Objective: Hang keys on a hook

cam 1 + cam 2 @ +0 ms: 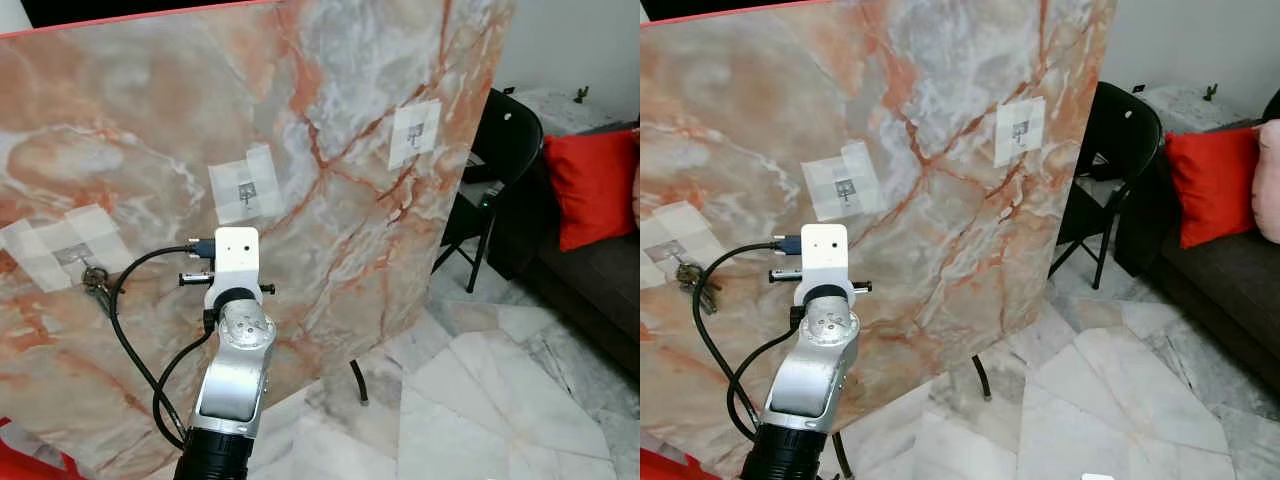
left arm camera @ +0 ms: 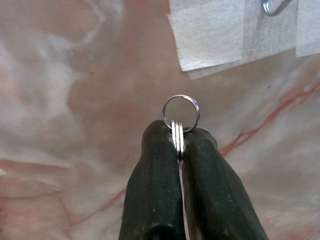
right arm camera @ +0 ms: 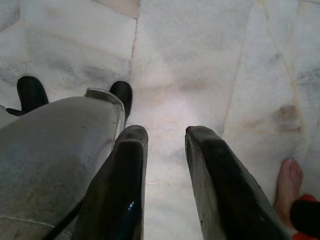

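A marble-patterned board (image 1: 330,250) stands upright before me with three taped metal hooks: left (image 1: 70,255), middle (image 1: 245,190) and right (image 1: 413,133). A bunch of keys (image 1: 95,282) hangs by the left hook. My left arm (image 1: 232,330) is raised toward the board, just below the middle hook. In the left wrist view my left gripper (image 2: 178,137) is shut on a silver key ring (image 2: 180,112), which stands up from the fingertips close to the board. A hook (image 2: 272,6) on white tape sits beyond it. My right gripper (image 3: 162,132) hangs open over the floor.
A black folding chair (image 1: 500,150) stands right of the board. Behind it is a dark sofa (image 1: 590,280) with a red cushion (image 1: 590,185). The board's black stand leg (image 1: 357,385) rests on the marble floor. A person's bare foot (image 3: 290,180) is near my right gripper.
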Robot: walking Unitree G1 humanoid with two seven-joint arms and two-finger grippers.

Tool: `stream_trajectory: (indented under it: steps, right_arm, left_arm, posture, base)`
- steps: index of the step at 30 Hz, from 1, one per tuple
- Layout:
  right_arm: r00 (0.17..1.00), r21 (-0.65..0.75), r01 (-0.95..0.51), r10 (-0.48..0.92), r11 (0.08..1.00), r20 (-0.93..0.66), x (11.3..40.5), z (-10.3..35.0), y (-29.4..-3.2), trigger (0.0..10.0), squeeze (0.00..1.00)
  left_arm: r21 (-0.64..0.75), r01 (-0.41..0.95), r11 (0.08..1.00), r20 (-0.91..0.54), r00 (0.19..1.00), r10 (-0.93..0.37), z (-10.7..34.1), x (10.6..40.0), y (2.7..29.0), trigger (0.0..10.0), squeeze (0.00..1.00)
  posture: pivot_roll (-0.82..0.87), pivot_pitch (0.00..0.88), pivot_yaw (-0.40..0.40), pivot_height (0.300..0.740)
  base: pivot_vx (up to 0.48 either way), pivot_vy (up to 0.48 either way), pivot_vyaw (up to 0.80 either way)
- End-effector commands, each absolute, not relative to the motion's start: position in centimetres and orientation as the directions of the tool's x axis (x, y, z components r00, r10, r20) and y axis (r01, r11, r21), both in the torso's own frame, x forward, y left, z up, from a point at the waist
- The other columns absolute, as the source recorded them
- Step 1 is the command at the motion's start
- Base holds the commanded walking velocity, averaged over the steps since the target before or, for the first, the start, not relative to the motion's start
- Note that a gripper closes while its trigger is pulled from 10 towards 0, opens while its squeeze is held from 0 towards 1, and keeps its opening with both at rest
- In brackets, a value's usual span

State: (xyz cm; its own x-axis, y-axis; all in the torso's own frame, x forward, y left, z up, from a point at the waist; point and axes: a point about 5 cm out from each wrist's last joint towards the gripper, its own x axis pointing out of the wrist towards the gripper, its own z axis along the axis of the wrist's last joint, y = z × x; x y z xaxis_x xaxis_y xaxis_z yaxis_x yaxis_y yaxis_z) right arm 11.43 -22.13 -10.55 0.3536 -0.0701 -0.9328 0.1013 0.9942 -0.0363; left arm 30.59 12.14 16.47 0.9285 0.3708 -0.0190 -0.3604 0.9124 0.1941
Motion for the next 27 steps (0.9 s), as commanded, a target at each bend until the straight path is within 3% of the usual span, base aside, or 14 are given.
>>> stream_trajectory:
  steps: [1, 7, 15, 23, 27]
  right_arm:
    - [0.366, -0.039, 0.086, -0.068, 0.996, -0.928, 11.6, -10.4, -22.3, 10.0, 0.00]
    - [0.369, -0.039, 0.078, -0.065, 0.996, -0.927, 11.6, -10.5, -22.2, 10.0, 0.00]
    - [0.361, -0.039, 0.091, -0.069, 0.995, -0.930, 11.4, -10.5, -22.2, 10.0, 0.00]
    - [0.360, -0.040, 0.088, -0.070, 0.995, -0.930, 11.4, -10.5, -22.2, 10.0, 0.00]
    - [0.364, -0.036, 0.089, -0.066, 0.995, -0.929, 11.5, -10.5, -22.1, 10.0, 0.00]
  left_arm:
    - [0.200, -0.361, 0.911, 0.008, 0.930, 0.367, 17.2, 30.5, 11.7, 10.0, 0.00]
    - [0.182, -0.336, 0.924, 0.020, 0.941, 0.338, 17.5, 30.7, 11.2, 10.0, 0.00]
    - [0.178, -0.322, 0.930, 0.037, 0.946, 0.321, 17.8, 30.8, 11.1, 10.0, 0.00]
    - [0.220, -0.163, 0.962, 0.037, 0.987, 0.159, 17.7, 31.0, 8.9, 10.0, 0.00]
    - [0.206, -0.168, 0.964, 0.045, 0.986, 0.163, 18.0, 31.3, 8.6, 10.0, 0.00]
  posture:
    - [0.13, 0.000, -0.041, 0.740]
    - [0.12, 0.000, -0.037, 0.740]
    - [0.12, 0.000, -0.031, 0.740]
    - [0.12, 0.000, -0.029, 0.740]
    - [0.12, 0.000, -0.030, 0.740]
  base:
    - [0.000, 0.000, 0.00]
    - [0.000, 0.000, 0.48]
    - [0.000, 0.000, 0.00]
    - [0.000, 0.000, 0.00]
    - [0.000, -0.354, 0.00]
